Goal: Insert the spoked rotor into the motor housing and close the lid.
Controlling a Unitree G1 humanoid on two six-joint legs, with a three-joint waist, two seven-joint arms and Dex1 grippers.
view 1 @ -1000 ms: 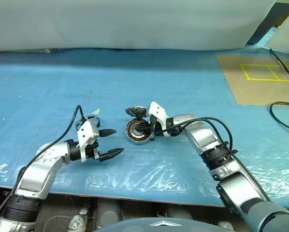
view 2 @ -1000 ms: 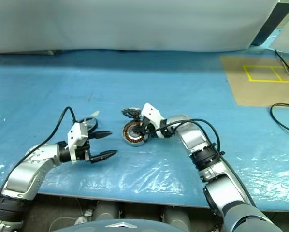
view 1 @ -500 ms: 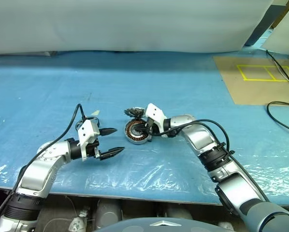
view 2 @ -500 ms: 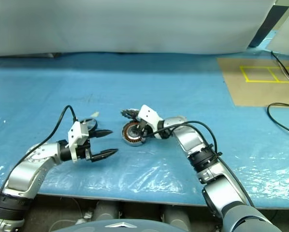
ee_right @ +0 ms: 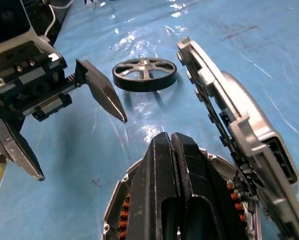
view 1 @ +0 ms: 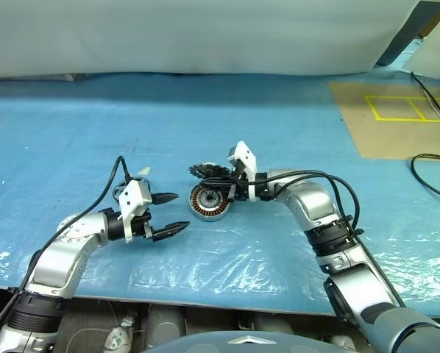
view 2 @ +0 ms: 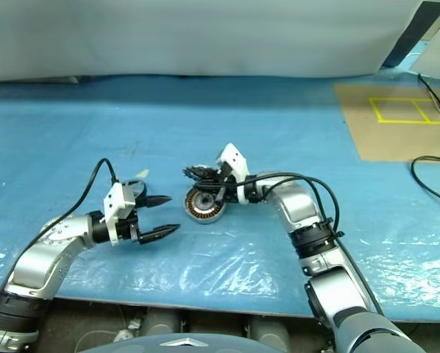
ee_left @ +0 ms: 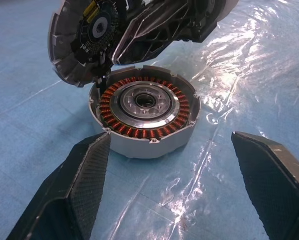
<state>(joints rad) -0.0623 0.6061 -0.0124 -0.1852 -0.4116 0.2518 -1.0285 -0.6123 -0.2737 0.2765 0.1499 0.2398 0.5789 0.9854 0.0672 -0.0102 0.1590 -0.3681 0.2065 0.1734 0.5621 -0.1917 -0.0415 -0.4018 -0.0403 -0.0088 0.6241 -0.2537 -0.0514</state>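
Observation:
The motor housing [view 1: 207, 202], a silver puck with copper windings, lies open on the blue sheet. Its lid [ee_left: 82, 37], a notch-rimmed disc, stands tilted over the housing's far edge. My right gripper [view 1: 224, 191] is shut, and its fingers [ee_right: 169, 165] reach over the windings and lean against the lid's underside. The spoked rotor [ee_right: 144, 75], a dark-rimmed wheel with silver spokes, lies flat on the sheet beside my left gripper [view 1: 182, 212]. That gripper is open and holds nothing, a little left of the housing and pointing at it [ee_left: 144, 115].
A blue plastic-covered sheet [view 1: 293, 132] covers the table, with its front edge close to me. Brown board with yellow tape [view 1: 400, 118] sits at the far right, and a black cable [view 1: 433, 173] runs beside it. A white cloth [view 1: 205, 37] lies along the back.
My right gripper has risen a little and rolled, and the lid now stands tilted up more steeply over the housing. The left gripper has stayed where it was.

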